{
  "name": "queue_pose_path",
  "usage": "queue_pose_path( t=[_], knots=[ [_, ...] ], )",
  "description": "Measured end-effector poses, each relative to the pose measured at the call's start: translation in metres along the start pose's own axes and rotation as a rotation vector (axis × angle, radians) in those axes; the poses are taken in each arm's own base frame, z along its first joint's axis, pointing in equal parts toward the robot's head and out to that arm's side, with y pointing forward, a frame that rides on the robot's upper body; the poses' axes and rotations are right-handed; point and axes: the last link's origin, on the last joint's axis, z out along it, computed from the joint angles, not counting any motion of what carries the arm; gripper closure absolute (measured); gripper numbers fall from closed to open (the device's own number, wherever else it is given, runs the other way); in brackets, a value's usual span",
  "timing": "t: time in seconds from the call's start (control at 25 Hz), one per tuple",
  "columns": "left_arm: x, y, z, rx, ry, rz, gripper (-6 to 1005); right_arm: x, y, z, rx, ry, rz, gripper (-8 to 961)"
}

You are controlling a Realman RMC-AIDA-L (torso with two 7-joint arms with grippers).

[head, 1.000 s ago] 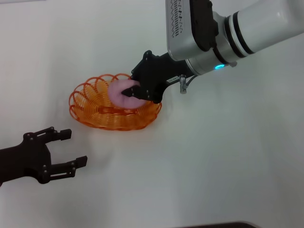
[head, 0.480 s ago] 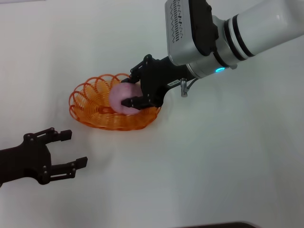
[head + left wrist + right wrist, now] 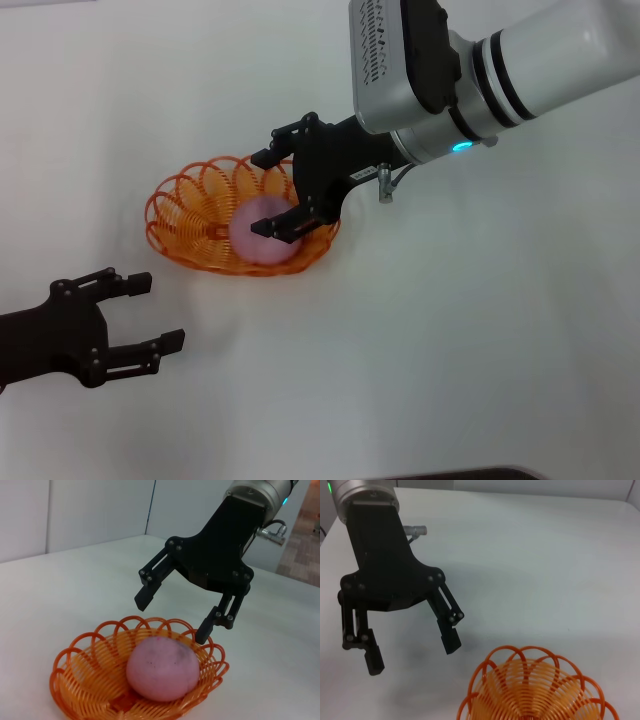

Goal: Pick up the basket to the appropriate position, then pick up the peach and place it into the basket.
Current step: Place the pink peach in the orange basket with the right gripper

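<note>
Right gripper (image 3: 277, 192): jaws spread wide, poised just above the peach, touching nothing.
Basket (image 3: 185, 215): on the white worktop (image 3: 450, 330), left of centre.
Peach (image 3: 262, 232): inside the basket, at its right end.
Left gripper (image 3: 140, 315): open, near the worktop's front-left corner.

You have the peach (image 3: 262, 232) lying in the basket (image 3: 190, 215), toward its right end. The right gripper (image 3: 274, 192) hangs just above it, fingers apparently clear of it. The left gripper (image 3: 148, 315) sits nearer you, left of the basket.
</note>
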Motion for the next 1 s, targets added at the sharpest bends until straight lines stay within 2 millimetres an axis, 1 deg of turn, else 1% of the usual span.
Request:
queue_pose_path(
  t=[0.12,0.32,0.48,0.68,0.88,1.0],
  knots=[
    [0.0,0.0,0.0,0.001,0.002,0.0,156,0.0,0.0,0.0,0.001,-0.003,0.002,127],
    [0.0,0.0,0.0,0.002,0.002,0.001,156,0.0,0.0,-0.003,0.001,-0.024,0.017,117],
    [0.0,0.0,0.0,0.002,0.002,0.001,156,0.003,0.0,-0.013,0.008,-0.06,0.033,118],
    [0.0,0.0,0.0,0.002,0.002,-0.007,156,0.016,0.001,-0.038,0.043,-0.12,0.062,119],
    [0.001,-0.001,-0.001,0.005,-0.001,-0.003,156,0.035,0.004,-0.067,0.101,-0.176,0.091,121],
    [0.001,-0.001,-0.001,0.006,-0.001,-0.002,156,0.042,0.005,-0.076,0.123,-0.202,0.106,122]
  ],
)
